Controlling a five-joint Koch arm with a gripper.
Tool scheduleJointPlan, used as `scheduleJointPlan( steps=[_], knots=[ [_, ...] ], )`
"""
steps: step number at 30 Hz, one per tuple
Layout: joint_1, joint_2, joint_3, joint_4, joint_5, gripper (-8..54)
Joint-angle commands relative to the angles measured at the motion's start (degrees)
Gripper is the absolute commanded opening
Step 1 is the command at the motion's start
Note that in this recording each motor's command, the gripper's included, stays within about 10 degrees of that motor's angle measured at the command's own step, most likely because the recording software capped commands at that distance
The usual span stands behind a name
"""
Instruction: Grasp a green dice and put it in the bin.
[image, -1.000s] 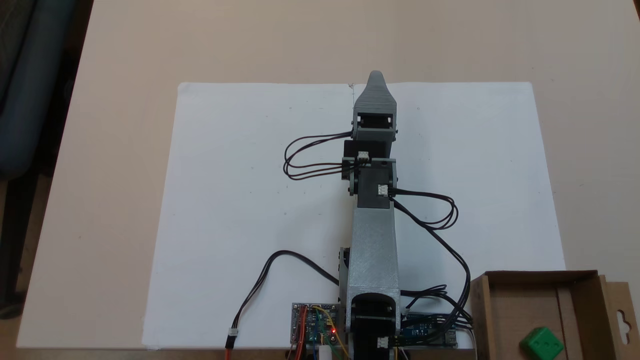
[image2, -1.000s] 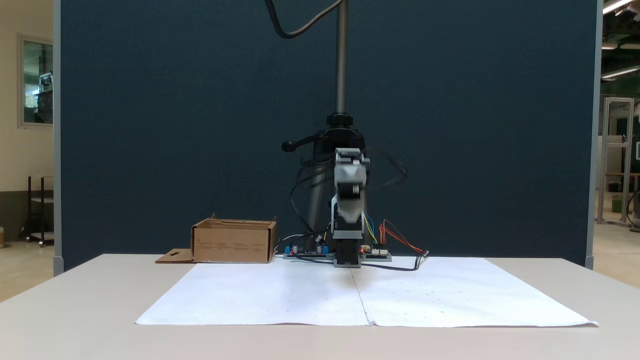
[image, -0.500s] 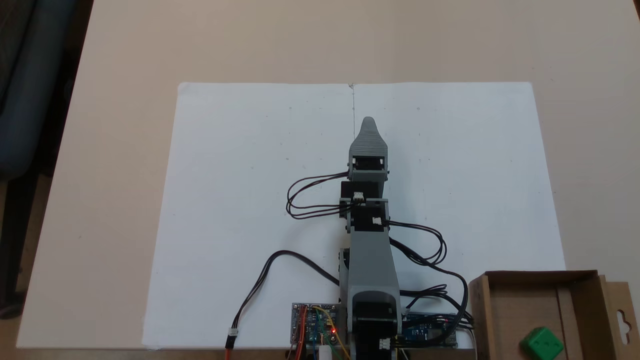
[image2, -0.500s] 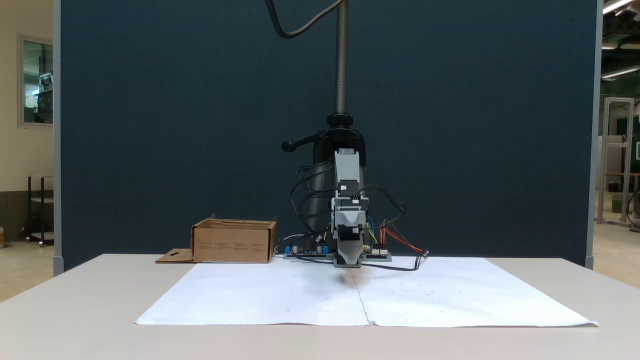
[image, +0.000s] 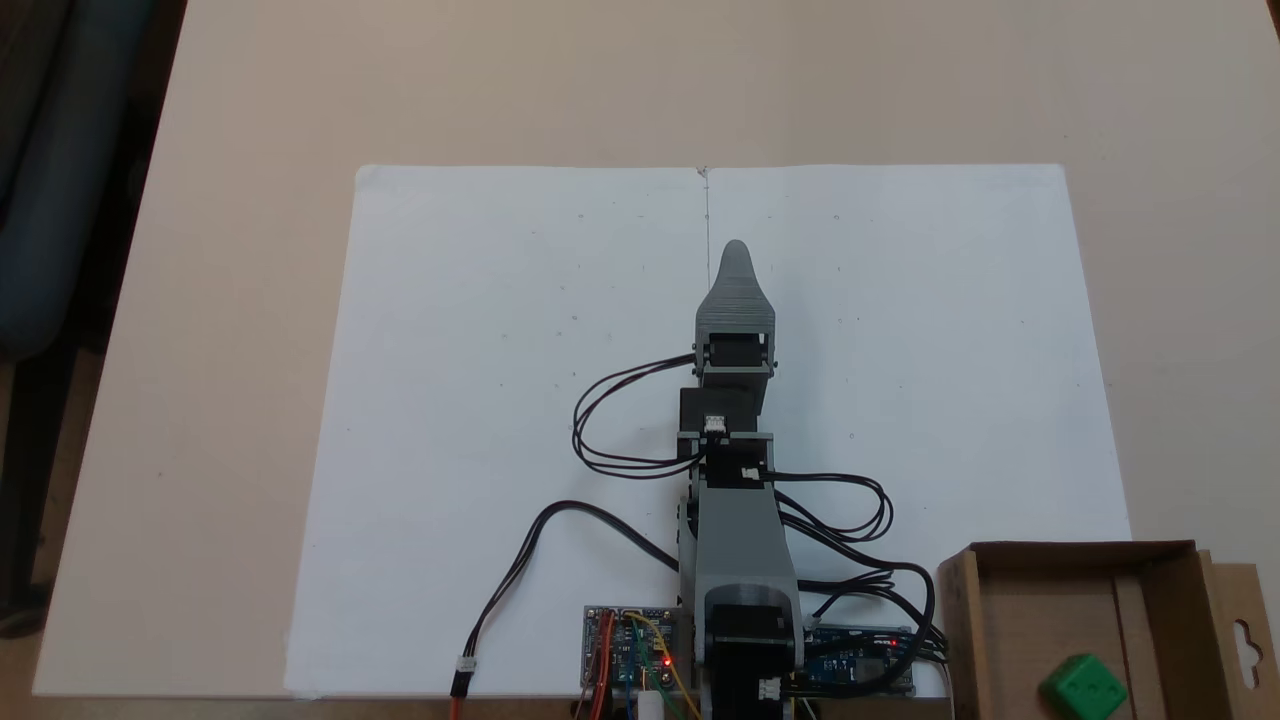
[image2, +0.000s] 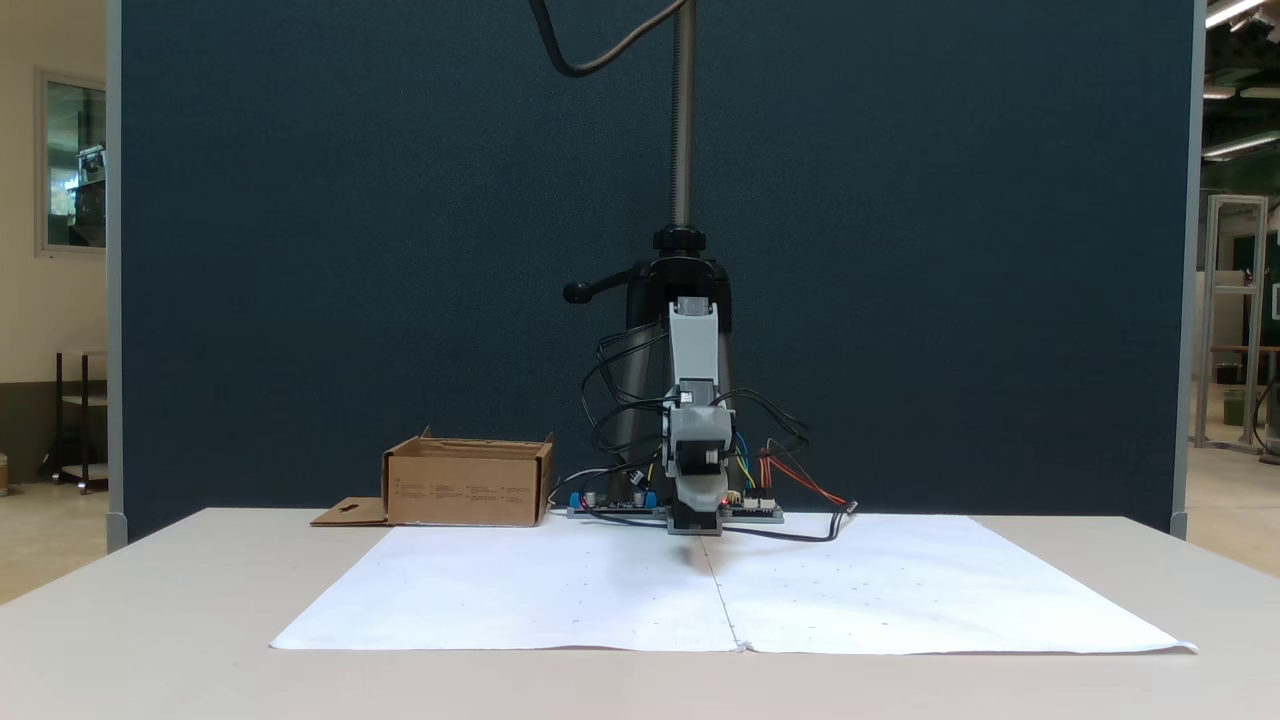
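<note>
Table (image: 240, 90): beige top, taking up nearly the whole top-down fixed view; in the front-on view (image2: 150, 600) it's running across the bottom of frame w/ a dark blue partition (image2: 350, 250) standing behind it.
Paper (image: 480, 420): big white sheet lying flat mid-frame, centre crease running top to bottom; same sheet sitting in the lower middle of the front-on view (image2: 520, 590).
Arm (image: 738, 540): grey & black, rising from bottom centre of the top-down view and pointing toward top of frame along the crease; in the front-on view (image2: 693, 350) it's folding down in the centre of frame.
Bin (image: 1000, 620): brown cardboard box sitting in the lower right corner of the top-down view, flap w/ hang-hole on its right side; in the front-on view (image2: 465, 485) it's at left of centre, beside the arm base.
Cables (image: 610, 430): black loops hanging off both sides of the arm.
Boards (image: 625, 655): electronics at bottom centre by the base, red LED glowing.
Gripper (image: 736, 252): hanging over the paper at mid-frame, tip toward top of frame, well apart from the bin; only one grey jaw showing from above, and front-on (image2: 697, 515) it's low near the sheet. It's partly open.
Green dice (image: 1083, 687): lying inside the bin, lower right corner of the top-down view, pips facing up.
</note>
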Motion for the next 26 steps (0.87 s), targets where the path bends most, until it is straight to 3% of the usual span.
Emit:
scheduleJointPlan(
  steps=[1,18,26],
  knots=[
    [0.7,6.5,3.6,-9.47,-1.41,44.5],
    [0.7,6.5,3.6,-37.86,-1.41,44.6],
    [0.62,6.5,3.6,-38.5,-1.32,44.6]
  ],
)
